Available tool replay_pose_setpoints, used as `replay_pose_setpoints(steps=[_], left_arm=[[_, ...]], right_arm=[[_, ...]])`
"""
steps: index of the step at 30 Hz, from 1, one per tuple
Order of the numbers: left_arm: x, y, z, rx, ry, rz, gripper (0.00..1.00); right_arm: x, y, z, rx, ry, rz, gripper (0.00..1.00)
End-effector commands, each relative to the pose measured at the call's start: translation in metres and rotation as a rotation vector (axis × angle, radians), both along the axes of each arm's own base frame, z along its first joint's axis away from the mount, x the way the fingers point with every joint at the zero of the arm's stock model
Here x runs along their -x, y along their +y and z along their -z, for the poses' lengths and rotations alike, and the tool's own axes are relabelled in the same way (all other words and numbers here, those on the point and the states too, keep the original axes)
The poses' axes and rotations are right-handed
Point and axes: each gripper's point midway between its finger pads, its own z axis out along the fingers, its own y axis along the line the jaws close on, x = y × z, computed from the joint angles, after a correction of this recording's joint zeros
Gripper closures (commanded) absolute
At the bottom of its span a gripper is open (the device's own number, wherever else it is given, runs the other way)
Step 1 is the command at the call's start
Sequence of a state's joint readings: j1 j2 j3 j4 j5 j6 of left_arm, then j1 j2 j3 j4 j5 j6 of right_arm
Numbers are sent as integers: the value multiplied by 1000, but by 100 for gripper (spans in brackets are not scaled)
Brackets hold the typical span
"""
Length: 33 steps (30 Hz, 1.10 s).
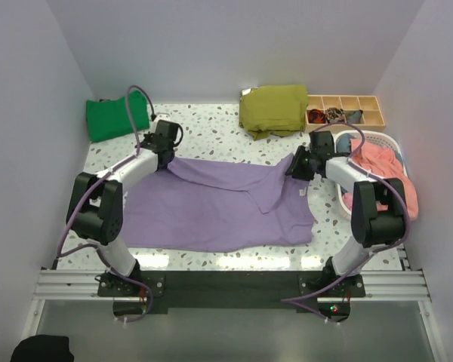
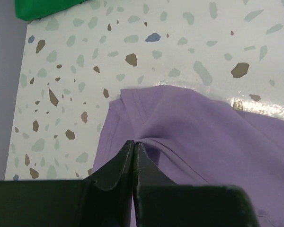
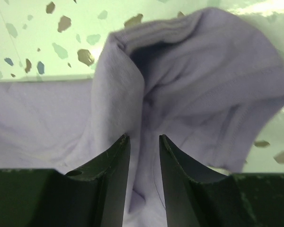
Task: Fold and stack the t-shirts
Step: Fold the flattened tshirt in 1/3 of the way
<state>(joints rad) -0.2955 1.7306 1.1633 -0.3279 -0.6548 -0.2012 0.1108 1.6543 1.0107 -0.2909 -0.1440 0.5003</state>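
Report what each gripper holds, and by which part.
Left gripper pinches the purple t-shirt at its far left corner. Right gripper stands open astride a fold at its right edge, not clamped.

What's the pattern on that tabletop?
White tabletop speckled with grey, brown and blue chips; the left wrist view shows it best.

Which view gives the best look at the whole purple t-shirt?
Top external: the purple t-shirt lies spread out there, nearly its whole outline visible. Left wrist shows only an edge pinched in the shut left gripper; right wrist only a bunched fold between the parted fingers of the right gripper.
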Motion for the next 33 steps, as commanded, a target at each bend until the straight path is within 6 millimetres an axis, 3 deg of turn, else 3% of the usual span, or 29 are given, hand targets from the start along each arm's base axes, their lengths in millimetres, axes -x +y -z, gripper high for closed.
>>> replay_pose_setpoints(steps=[1,12,19,26,28,29,30,31,33], left_arm=[[-13,-13,-10,63,-69,22,96],[-14,-15,3,64,-39,38,96],[-15,-16,7,63,-31,42,96],[-14,-16,16,53,-5,45,96],[-14,-17,18,57,1,48,96],[-14,-17,19,57,3,47,96],[-14,-17,18,56,2,50,96],[-14,-16,18,54,3,46,96],[-15,-14,17,47,-1,42,96]], right_arm=[[-42,19,-18,-150,-138,9,66],[-74,14,-36,-163,-216,6,62],[-93,8,-19,-111,-162,6,62],[-91,-2,-14,-50,-141,17,63],[-93,-2,-8,-46,-106,3,67],[-95,1,-7,-52,-105,-6,75],[-98,2,-8,-60,-110,-8,90],[-99,2,-7,-63,-112,-1,96],[-102,-1,-8,-49,-129,11,100]])
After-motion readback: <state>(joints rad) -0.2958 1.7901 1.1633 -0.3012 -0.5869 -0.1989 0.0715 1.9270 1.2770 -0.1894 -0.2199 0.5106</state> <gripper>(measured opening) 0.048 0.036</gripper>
